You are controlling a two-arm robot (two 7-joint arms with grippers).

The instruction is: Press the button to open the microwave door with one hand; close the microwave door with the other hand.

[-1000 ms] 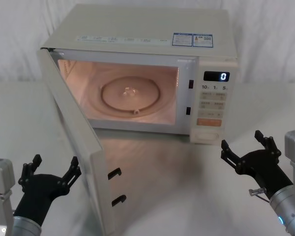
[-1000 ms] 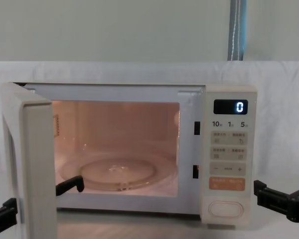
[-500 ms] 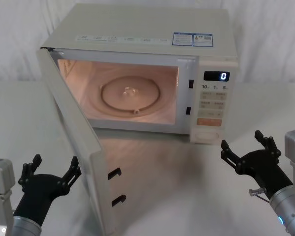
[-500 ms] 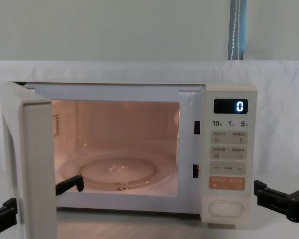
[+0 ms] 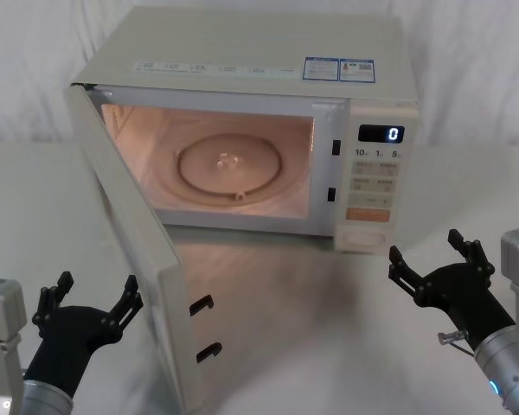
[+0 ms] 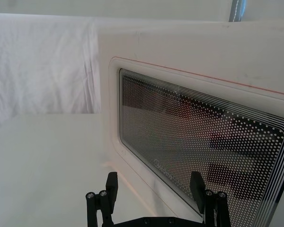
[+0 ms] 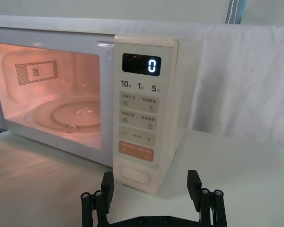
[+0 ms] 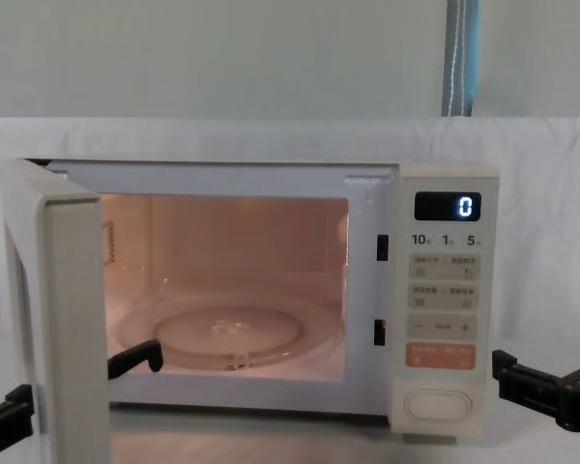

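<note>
The cream microwave (image 5: 268,52) stands at the back of the table, its cavity lit and the display reading "0". The microwave door (image 5: 130,251) hangs wide open toward me on its left hinge. My left gripper (image 5: 99,282) is open, low at the front left, just outside the door; its wrist view has the door's dotted window (image 6: 203,142) close ahead of the open left gripper (image 6: 154,176). My right gripper (image 5: 425,245) is open, right of and nearer than the oval button (image 5: 364,236), not touching it. The button (image 7: 134,174) lies just ahead of the right gripper (image 7: 150,174).
A glass turntable (image 5: 230,164) lies inside the cavity. Two black latch hooks (image 5: 205,327) stick out of the door's free edge. White cloth (image 5: 35,69) hangs behind the microwave. Bare white table (image 5: 303,337) runs between door and right gripper.
</note>
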